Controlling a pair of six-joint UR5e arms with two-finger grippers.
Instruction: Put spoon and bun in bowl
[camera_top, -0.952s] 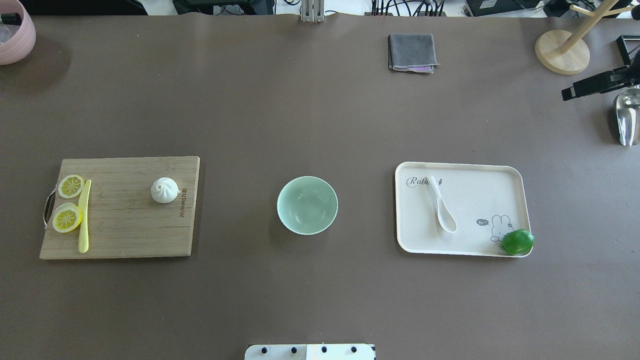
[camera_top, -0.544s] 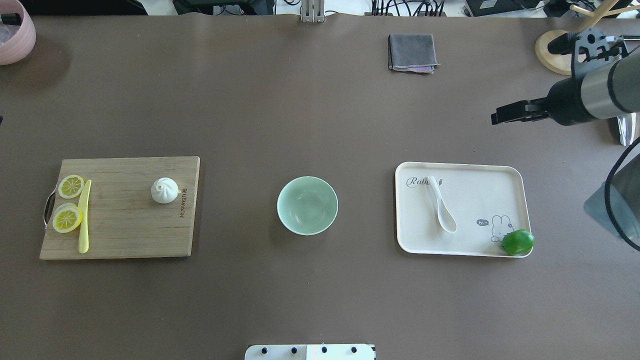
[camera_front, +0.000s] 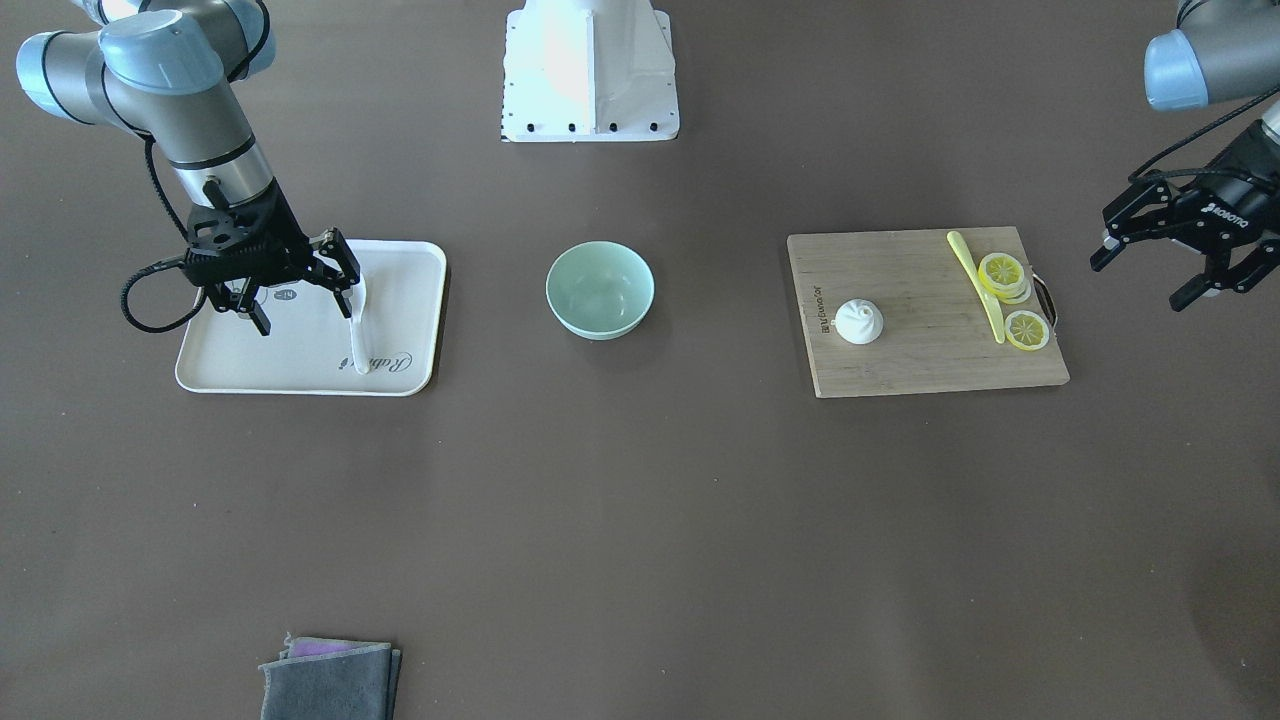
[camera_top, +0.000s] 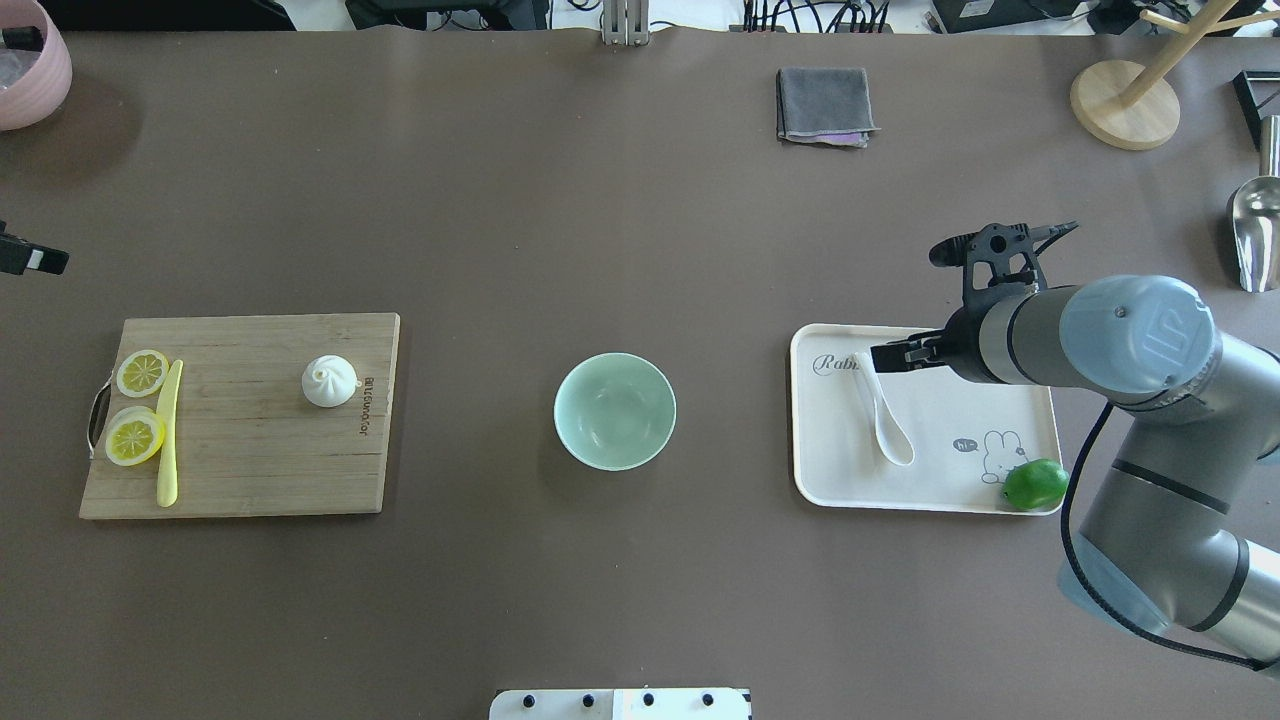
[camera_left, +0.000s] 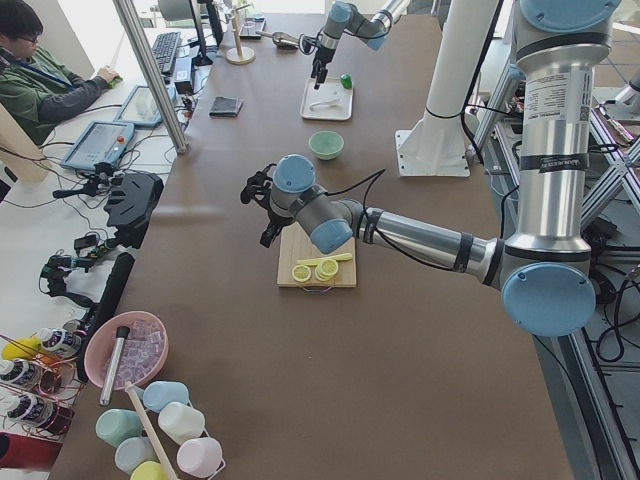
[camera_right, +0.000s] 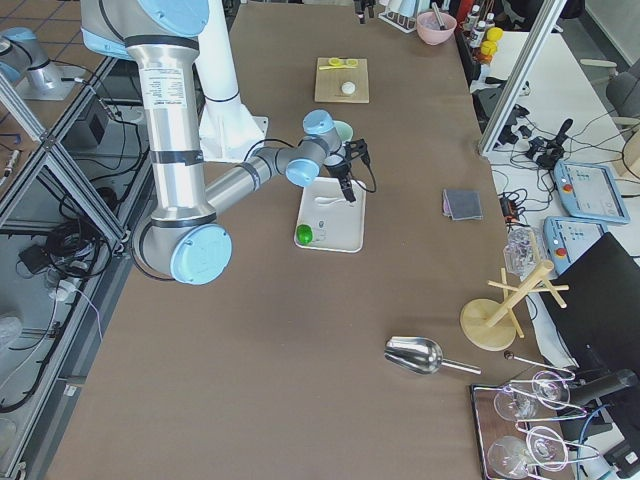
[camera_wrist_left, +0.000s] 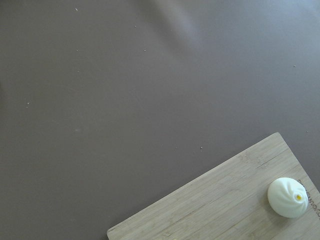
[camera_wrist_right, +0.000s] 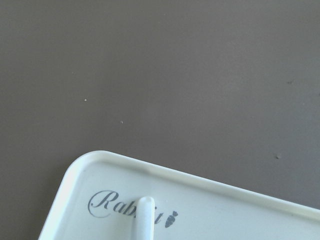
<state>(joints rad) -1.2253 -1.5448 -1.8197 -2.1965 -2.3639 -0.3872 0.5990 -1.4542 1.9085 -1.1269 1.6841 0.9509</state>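
The white spoon (camera_top: 885, 415) lies on the cream tray (camera_top: 960, 400), handle toward the far edge; its handle tip shows in the right wrist view (camera_wrist_right: 145, 215). The white pleated bun (camera_top: 329, 381) sits on the wooden cutting board (camera_top: 240, 450) and shows in the left wrist view (camera_wrist_left: 287, 197). The mint-green bowl (camera_top: 614, 410) stands empty between them. My right gripper (camera_front: 305, 312) is open above the tray, one of its fingers (camera_top: 893, 357) over the spoon's handle. My left gripper (camera_front: 1140, 283) is open and empty, in the air beyond the board's handle end.
Three lemon slices (camera_top: 140, 372) and a pale yellow knife (camera_top: 168, 430) lie on the board's left part. A green fruit (camera_top: 1035, 484) sits in the tray's near right corner. A grey cloth (camera_top: 824, 105), pink bowl (camera_top: 30, 70), wooden stand (camera_top: 1125, 105) and metal scoop (camera_top: 1255, 235) lie at the far edges.
My right arm has swung in from the far right to above the tray by the spoon's handle. A piece of my left gripper has come in at the view's left edge.
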